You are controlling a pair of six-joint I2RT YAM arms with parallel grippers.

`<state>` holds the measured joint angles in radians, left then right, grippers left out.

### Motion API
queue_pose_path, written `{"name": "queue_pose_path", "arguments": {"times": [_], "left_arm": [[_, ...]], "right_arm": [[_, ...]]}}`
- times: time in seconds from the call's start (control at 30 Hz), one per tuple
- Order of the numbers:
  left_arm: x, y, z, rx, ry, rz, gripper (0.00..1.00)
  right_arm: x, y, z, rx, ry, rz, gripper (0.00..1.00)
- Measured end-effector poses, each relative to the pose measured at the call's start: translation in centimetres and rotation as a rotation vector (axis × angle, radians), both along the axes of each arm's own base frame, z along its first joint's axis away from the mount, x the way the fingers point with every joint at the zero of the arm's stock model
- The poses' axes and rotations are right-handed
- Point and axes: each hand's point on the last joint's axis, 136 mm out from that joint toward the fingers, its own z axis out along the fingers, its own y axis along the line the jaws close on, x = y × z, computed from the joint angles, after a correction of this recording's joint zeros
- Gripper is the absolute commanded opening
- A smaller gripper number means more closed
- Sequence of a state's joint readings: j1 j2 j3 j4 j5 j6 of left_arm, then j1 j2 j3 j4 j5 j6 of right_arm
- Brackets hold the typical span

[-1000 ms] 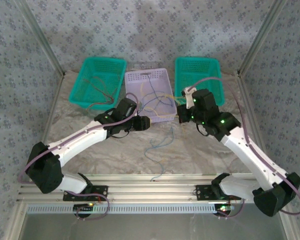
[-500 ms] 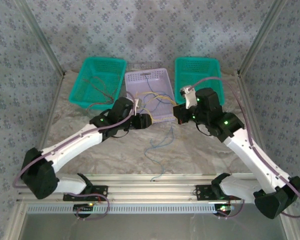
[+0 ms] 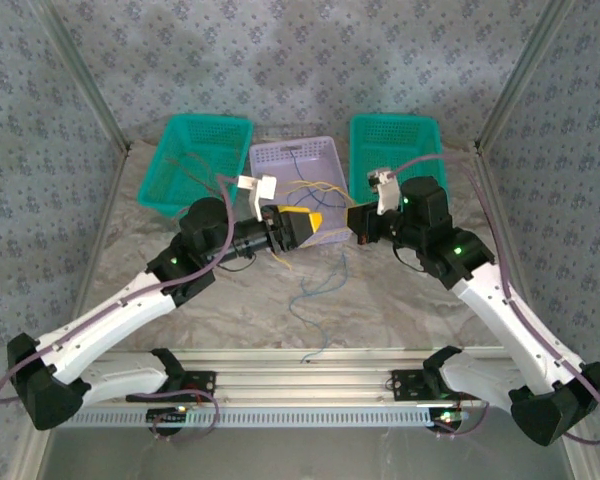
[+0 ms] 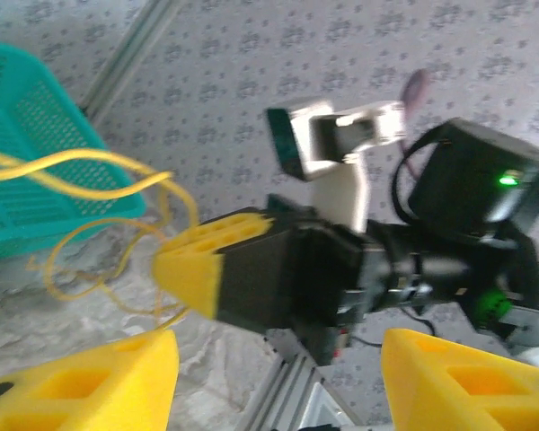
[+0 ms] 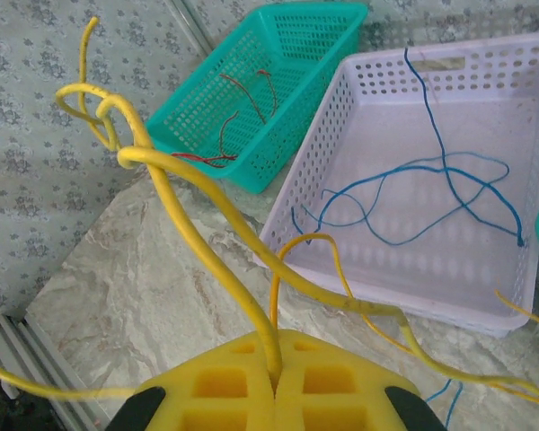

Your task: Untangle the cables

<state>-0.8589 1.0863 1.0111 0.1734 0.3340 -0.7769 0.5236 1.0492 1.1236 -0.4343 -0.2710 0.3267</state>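
The left gripper (image 3: 305,222) has swung up to face the right gripper (image 5: 274,373), jaws widening and seemingly empty. The right jaws stay pinched on the yellow cables (image 5: 190,220) above the lilac basket's (image 3: 290,148) near-right corner, so a pull-apart looks next.

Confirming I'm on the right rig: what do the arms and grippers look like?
Left arm and right arm: white links, black joints with green lights, a purple-grey cable along each. Left gripper and right gripper: black bodies, yellow foam pads with rectangular cut-outs, white camera on each wrist.
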Motion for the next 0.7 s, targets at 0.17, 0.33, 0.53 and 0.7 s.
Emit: {"name": "queue_pose_path", "arguments": {"times": [0.17, 0.33, 0.53, 0.7], "left_arm": [[-0.9, -0.8, 0.6, -0.027, -0.010, -0.032, 0.62], [-0.8, -2.2, -2.1, 0.050, 0.020, -0.058, 0.62], [-0.2, -1.5, -7.6, 0.270, 0.051, -0.022, 0.62], [0.2, -0.8, -11.5, 0.423, 0.074, -0.001, 0.61]], "right_arm": [[0.1, 0.3, 0.2, 0.032, 0.006, -0.003, 0.00], [0.3, 0.2, 0.5, 0.049, 0.004, -0.011, 0.00], [0.0, 0.3, 0.7, 0.060, 0.014, 0.014, 0.00], [-0.5, 0.7, 1.2, 0.072, 0.018, 0.049, 0.00]]}}
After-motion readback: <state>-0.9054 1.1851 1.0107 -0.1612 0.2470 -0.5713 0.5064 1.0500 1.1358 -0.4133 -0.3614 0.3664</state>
